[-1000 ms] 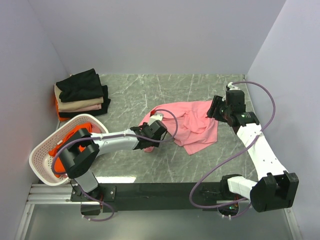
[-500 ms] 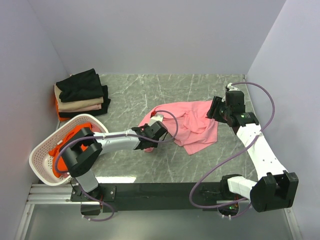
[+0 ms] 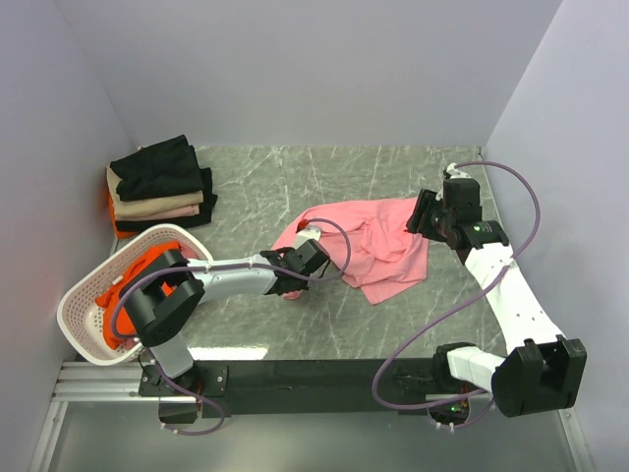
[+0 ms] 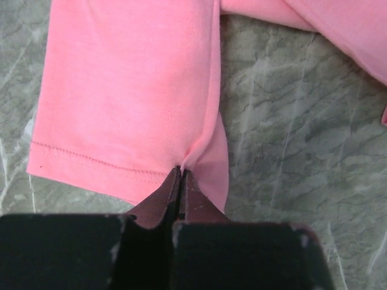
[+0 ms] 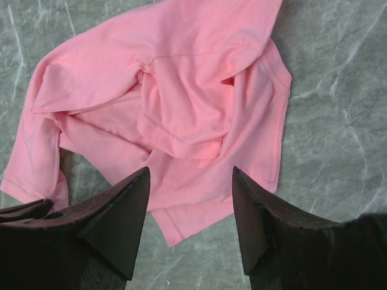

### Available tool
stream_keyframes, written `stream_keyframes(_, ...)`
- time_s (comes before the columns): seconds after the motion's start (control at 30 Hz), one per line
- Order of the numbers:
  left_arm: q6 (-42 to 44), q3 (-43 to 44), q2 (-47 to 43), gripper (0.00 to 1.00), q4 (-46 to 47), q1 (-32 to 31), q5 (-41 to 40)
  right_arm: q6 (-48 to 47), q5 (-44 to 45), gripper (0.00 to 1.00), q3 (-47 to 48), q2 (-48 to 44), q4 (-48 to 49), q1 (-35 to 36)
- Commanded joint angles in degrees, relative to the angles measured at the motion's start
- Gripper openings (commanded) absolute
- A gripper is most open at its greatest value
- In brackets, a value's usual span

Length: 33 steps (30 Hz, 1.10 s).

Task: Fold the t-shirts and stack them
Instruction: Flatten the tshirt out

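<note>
A light pink t-shirt (image 3: 378, 248) lies crumpled on the grey marbled table. In the left wrist view my left gripper (image 4: 180, 170) is shut on the hem of its sleeve (image 4: 121, 109), the cloth puckered at the tips. From above, that gripper (image 3: 291, 270) sits at the shirt's left end. My right gripper (image 5: 190, 172) hangs open above the shirt's right side (image 5: 181, 103), touching nothing; from above it (image 3: 421, 220) is at the shirt's right edge. A stack of folded t-shirts (image 3: 159, 183), black on top with beige beneath, sits at the back left.
A white perforated basket (image 3: 81, 300) with orange-red cloth (image 3: 133, 291) inside stands tilted at the near left, beside the left arm's base. Purple cables loop over both arms. Walls close in the table on the left, back and right.
My left gripper has closed onto the pink sleeve hem after edging slightly towards it. The right arm and the shirt have stayed put.
</note>
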Motion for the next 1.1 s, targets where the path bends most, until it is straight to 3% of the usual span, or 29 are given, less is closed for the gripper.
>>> stream_keyframes(0.0, -0.64, 0.43, -2.28, 0.01, -1.0, 0.05, -1.93, -0.44, 0.46, 0.64, -0.19, 0.03, 1.53, -0.35)
stream_keyframes(0.67, 1.9, -4.66, -19.33, 0.0, -1.97, 15.69, 1.15, 2.37, -0.24, 0.59, -3.71, 12.76, 4.52, 4.39)
stream_keyframes(1.07, 0.76, 3.51, -26.63, 0.01, -6.1, 29.49, 2.9, 1.49, 1.07, 0.59, -1.42, 22.61, 3.29, 4.83)
